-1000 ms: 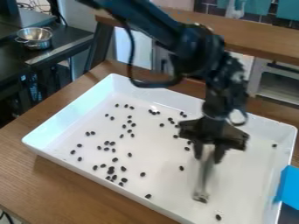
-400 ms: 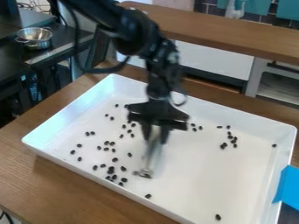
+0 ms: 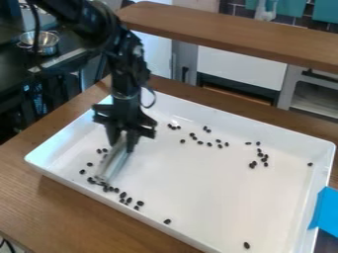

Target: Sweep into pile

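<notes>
Pinches pale sweeper [image 3: 113, 165] in tool [image 3: 123, 146] over left part of white tray [image 3: 211, 197]; holds its lower end beside dark beans [image 3: 123, 194]. Has other beans [image 3: 253, 164] scattered farther right.

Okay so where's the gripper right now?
In the camera view, the gripper is over the left part of the white tray, holding a pale sweeping tool whose lower end is beside dark beans near the tray's front-left wall.

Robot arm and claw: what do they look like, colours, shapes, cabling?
Arm: black, chunky jointed segments, with a dark cable looping out beside the lower links. Claw: black, a wide crossbar-like body with two fingers below.
</notes>
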Robot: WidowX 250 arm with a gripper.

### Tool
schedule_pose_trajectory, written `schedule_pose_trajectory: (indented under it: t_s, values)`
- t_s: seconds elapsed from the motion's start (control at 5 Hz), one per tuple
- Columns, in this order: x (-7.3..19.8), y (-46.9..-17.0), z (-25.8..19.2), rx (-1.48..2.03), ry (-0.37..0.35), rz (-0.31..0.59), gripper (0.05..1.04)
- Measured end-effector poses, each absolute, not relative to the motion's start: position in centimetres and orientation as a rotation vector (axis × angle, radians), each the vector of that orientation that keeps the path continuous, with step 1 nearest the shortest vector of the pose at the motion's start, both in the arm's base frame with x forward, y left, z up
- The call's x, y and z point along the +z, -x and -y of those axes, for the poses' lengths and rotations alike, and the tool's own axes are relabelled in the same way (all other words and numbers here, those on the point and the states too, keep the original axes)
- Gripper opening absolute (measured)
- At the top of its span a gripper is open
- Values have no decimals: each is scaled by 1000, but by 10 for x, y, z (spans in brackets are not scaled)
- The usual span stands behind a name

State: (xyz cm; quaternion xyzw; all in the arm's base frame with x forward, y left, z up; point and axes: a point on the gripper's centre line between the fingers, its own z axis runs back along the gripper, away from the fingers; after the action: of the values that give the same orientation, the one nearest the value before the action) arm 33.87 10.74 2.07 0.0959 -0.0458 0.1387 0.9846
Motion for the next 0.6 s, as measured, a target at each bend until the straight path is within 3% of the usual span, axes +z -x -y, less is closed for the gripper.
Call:
schedule_pose_trajectory:
  t_s: [0.2,0.4,0.6]
  values:
    - [23,-329,-128,242,-188,86,370]
    - [28,-322,-125,293,-94,116,370]
    - [54,-335,-86,377,96,197,370]
